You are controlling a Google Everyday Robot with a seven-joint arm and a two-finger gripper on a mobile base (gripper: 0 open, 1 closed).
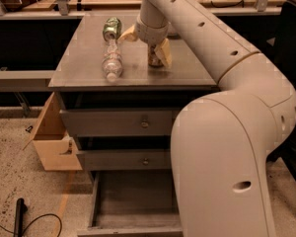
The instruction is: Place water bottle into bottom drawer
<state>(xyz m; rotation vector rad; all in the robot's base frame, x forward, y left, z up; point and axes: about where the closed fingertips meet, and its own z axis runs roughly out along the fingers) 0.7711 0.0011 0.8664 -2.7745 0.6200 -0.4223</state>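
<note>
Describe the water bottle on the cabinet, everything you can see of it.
The water bottle is clear, crinkled plastic, lying on its side on the grey cabinet top, lengthwise toward the camera. Its far end points at the green can; whether they touch is unclear. Nothing holds it: the gripper hovers beside it, fingers open, over a brown can.
</note>
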